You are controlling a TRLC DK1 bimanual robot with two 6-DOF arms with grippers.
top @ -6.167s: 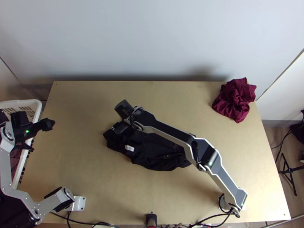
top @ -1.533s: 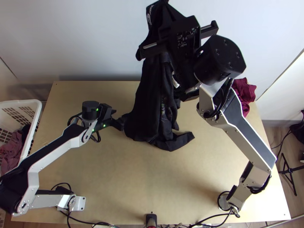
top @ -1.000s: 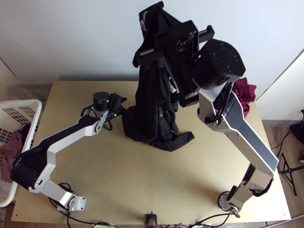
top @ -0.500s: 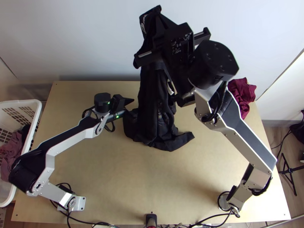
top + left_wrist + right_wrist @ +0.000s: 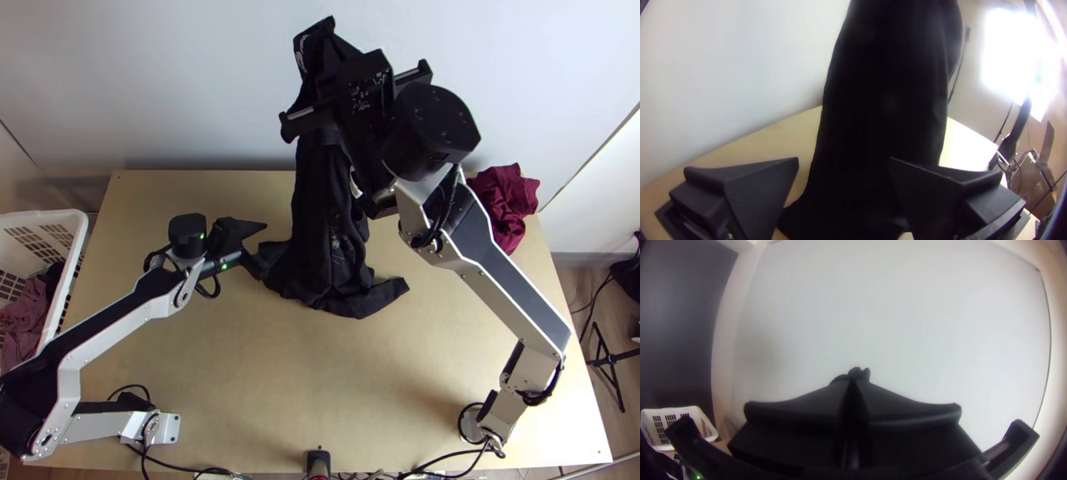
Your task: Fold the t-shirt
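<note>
Step in hand = prob. opening out the t-shirt (image 5: 320, 232), no folding yet. R tool (image 5: 852, 384) has it pinched shut near one end, held high over the far side of the table (image 5: 320, 360); the black cloth hangs in a long, bunched drop, w/ its lower part resting on the wood & a sleeve-like flap (image 5: 382, 298) out to the side. L tool (image 5: 844, 161) is open, fingers well apart, low down right by the hanging cloth; can't tell if one finger touches it. Next move, imo: L tool should get an edge or corner btwn its fingers & close, then both spread the shirt & lay it flat. Main risk: grabbing several layers at once, bc the folds overlap & the hem is hard to pick out, so it'd go down twisted.
</note>
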